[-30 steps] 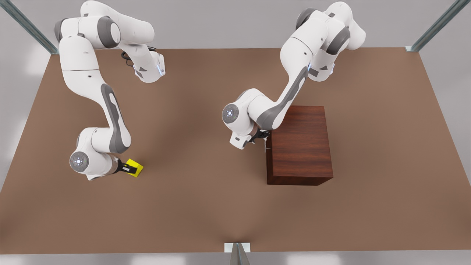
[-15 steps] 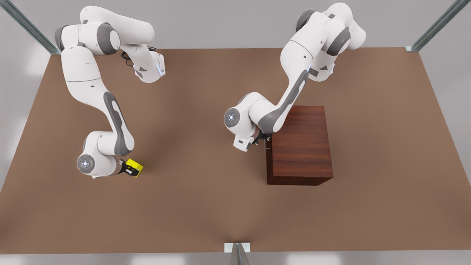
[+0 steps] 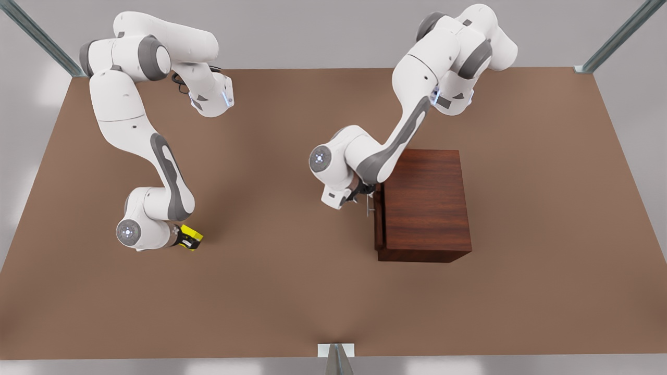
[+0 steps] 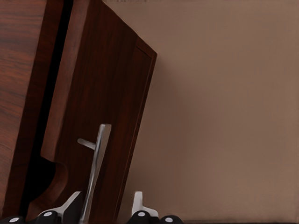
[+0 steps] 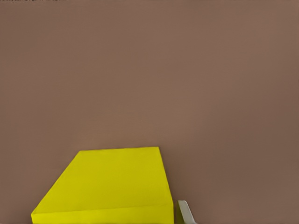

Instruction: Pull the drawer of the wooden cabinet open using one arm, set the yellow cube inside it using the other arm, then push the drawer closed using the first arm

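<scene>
The wooden cabinet (image 3: 424,203) stands at the front view's right. Its drawer (image 3: 379,219) juts out a small way, and a dark gap shows between the drawer front (image 4: 107,102) and the cabinet body (image 4: 18,70). My left gripper (image 3: 365,197) is open around the silver bar handle (image 4: 96,172), with one of its fingers (image 4: 70,207) on each side of the bar. At the front view's left, the yellow cube (image 3: 192,237) sits low by the table, with my right gripper (image 3: 185,240) shut on it. One of the right gripper's fingertips (image 5: 184,211) lies against the cube's side (image 5: 107,182).
The brown table (image 3: 292,271) stretches wide between the cube and the cabinet. Metal frame posts (image 3: 617,36) rise at the back corners, and a bracket (image 3: 336,351) sits at the front edge.
The drawer has slid out slightly toward the front view's left as my left gripper pulled the handle. My right arm's wrist has shifted over the cube, which stays in about the same spot.
</scene>
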Robot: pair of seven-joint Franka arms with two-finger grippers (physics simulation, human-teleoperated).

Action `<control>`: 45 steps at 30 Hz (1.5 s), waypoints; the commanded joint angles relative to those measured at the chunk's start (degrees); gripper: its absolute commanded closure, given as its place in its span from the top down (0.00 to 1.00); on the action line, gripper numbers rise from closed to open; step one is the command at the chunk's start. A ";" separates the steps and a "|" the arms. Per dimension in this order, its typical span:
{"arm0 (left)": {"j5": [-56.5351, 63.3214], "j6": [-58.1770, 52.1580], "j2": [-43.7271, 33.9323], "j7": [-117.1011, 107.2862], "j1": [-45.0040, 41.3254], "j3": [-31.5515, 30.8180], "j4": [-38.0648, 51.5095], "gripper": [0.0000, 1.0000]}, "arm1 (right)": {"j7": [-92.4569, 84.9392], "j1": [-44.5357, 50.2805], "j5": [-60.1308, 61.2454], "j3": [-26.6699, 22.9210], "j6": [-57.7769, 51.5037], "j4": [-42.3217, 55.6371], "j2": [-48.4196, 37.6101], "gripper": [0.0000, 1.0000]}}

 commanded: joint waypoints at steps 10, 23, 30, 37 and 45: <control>0.10 3.12 1.33 -0.01 -0.40 -0.52 1.99 0.60 | 0.75 0.75 -0.91 0.43 -3.25 2.86 -1.03 0.67; 0.01 3.74 2.74 -0.28 -3.48 -0.61 4.89 0.58 | 2.24 4.09 -0.91 7.99 -21.62 23.51 -2.79 0.68; 0.01 3.83 2.82 -0.37 -4.89 -0.52 7.09 0.58 | 6.37 6.81 -0.47 12.30 -25.57 27.82 -2.79 0.68; -9.65 -12.25 -5.35 12.35 3.45 -3.95 17.99 1.00 | 11.64 6.90 -0.82 20.29 -25.57 28.96 -2.88 0.67; -13.61 -20.34 -7.72 49.64 27.98 -3.24 17.64 1.00 | 26.32 20.17 -2.23 20.65 -27.24 38.36 -0.24 0.67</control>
